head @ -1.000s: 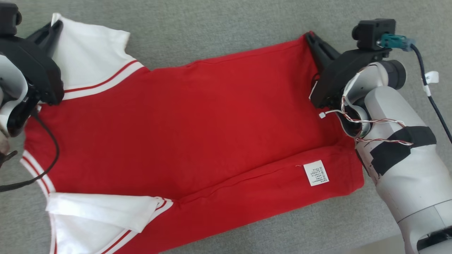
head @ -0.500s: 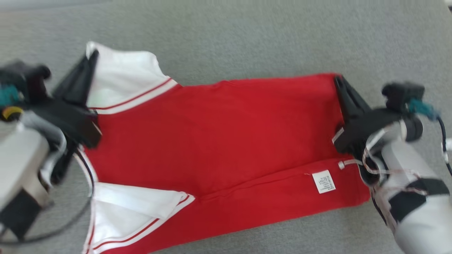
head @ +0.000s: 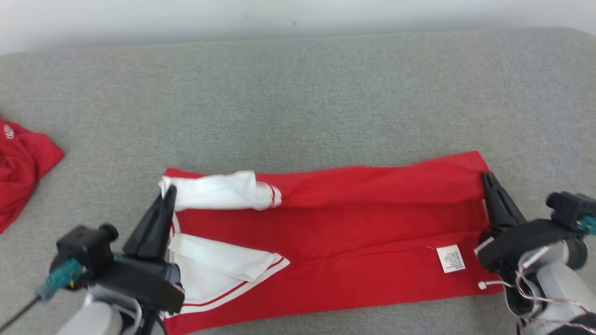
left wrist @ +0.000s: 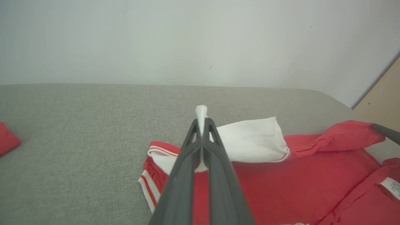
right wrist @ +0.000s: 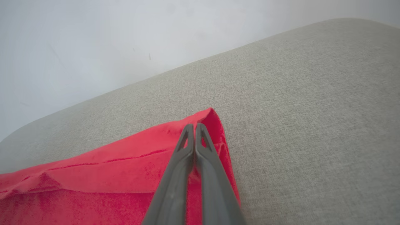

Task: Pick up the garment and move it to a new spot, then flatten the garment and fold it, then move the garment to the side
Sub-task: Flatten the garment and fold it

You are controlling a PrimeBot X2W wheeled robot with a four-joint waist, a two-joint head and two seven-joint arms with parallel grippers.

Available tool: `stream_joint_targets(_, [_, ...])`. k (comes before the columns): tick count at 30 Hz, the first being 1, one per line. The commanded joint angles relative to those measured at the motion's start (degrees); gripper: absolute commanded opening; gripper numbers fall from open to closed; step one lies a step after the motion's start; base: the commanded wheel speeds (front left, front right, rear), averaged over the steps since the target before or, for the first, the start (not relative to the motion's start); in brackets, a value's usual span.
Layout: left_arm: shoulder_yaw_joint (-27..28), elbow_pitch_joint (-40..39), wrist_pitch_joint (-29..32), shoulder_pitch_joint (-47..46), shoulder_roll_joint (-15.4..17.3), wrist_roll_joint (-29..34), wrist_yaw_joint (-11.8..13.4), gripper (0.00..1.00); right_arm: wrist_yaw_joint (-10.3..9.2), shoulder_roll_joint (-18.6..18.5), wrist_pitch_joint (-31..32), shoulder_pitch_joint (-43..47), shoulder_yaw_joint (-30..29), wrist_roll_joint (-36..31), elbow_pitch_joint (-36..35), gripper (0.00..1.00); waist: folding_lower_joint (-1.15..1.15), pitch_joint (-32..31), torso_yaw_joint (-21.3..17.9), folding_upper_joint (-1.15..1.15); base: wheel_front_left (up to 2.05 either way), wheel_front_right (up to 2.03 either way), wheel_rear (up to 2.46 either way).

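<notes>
Plainly sewn onto the red garment [head: 354,232] near its right end is a white care tag [head: 450,258], its print too small to read. Some white lettering on a second red cloth [head: 23,172] at the far left edge is just as unreadable. The garment lies on the grey fabric surface [head: 298,102], folded into a long strip with its white sleeves [head: 219,190] at the left end. The left pincer [head: 168,191] is clamped on white fabric at that end, and a tuft pokes past its tips. The right pincer [head: 486,177] is pressed together on the red hem at the opposite end.
</notes>
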Motion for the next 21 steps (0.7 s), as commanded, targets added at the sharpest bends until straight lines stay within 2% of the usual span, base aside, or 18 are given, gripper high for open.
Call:
stream_joint_targets(1, [1.27, -0.66, -0.18, 2.14, -1.27, 0.77, 0.18, 0.0, -0.14, -0.54, 0.03, 1.47, -0.99, 0.55, -0.74, 0.0, 0.02, -1.2, 1.22, 0.02, 0.0, 0.0, 0.0])
stream_joint_targets(8, [5.67, -0.8, -0.19, 10.09, -5.65, 3.41, -1.83, 0.0, -0.14, 0.09, 2.62, 7.71, -5.16, -0.27, -4.67, 0.0, 0.02, -2.42, 2.12, 0.02, 0.0, 0.0, 0.0])
stream_joint_targets(9, [5.82, -0.39, -0.19, 11.0, -6.11, 3.96, -2.05, 0.67, -0.14, 0.37, 3.01, 8.34, -5.61, -0.51, -5.16, 0.0, 0.02, -2.58, 2.13, 0.02, 0.0, 0.0, 0.0])
stream_joint_targets(10, [6.24, -0.02, -0.18, 11.66, -6.79, 4.56, -2.41, 1.0, -0.14, 0.46, 2.54, 8.8, -6.43, -1.09, -5.79, 0.09, 0.02, -2.79, 2.15, 0.02, 0.0, 0.0, 0.0])
stream_joint_targets(11, [7.04, 0.15, -0.19, 12.03, -7.58, 5.04, -2.45, 1.0, -0.14, 0.67, 2.7, 9.35, -6.89, -1.43, -6.25, 0.77, 0.02, -2.97, 2.2, 0.02, 0.0, 0.0, 0.0])
stream_joint_targets(12, [7.7, 0.6, -0.18, 12.57, -8.17, 5.71, -2.84, 1.0, -0.14, 1.1, 3.08, 9.96, -7.4, -1.81, -6.71, 1.0, 0.02, -3.14, 2.22, 0.02, 0.0, 0.0, 0.0])
stream_joint_targets(18, [14.26, 0.99, -0.18, 15.4, -12.64, 10.62, -4.37, 1.0, -0.14, 2.26, 4.91, 12.13, -9.87, -4.09, -10.0, 1.0, 0.02, -3.86, 2.26, 0.02, 0.0, 0.0, 0.0])
stream_joint_targets(21, [18.1, -0.11, -0.18, 16.26, -14.35, 13.37, -3.87, 1.0, -0.14, 2.37, 5.7, 12.55, -10.76, -4.62, -10.81, 1.0, 0.02, -4.04, 2.26, 0.02, 0.0, 0.0, 0.0])
